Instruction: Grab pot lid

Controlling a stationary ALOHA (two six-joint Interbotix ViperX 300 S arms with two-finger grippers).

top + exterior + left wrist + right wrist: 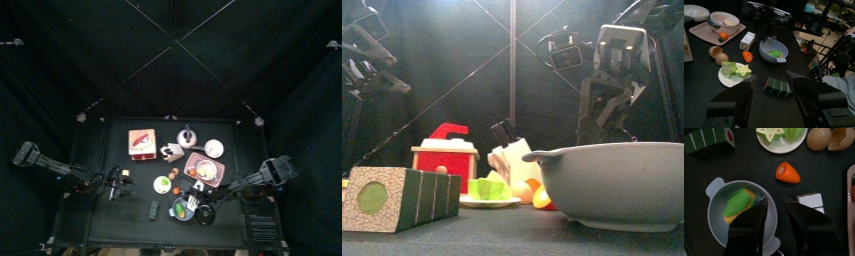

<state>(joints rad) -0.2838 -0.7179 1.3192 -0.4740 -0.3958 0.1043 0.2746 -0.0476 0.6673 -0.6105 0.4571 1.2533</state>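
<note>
On the black table (704, 100), a grey pot (773, 50) holds a green and yellow piece (737, 204). An orange piece (787, 172) lies beside a white plate (725, 80) of pale green star slices (743, 70). Dark green striped box (777, 88), red and white carton (446, 158), pink tray (701, 34)

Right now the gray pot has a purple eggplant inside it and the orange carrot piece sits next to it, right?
Not quite. The right wrist view shows a green and yellow corn cob inside the gray pot, not a purple eggplant. The orange carrot piece does sit next to it.
</note>
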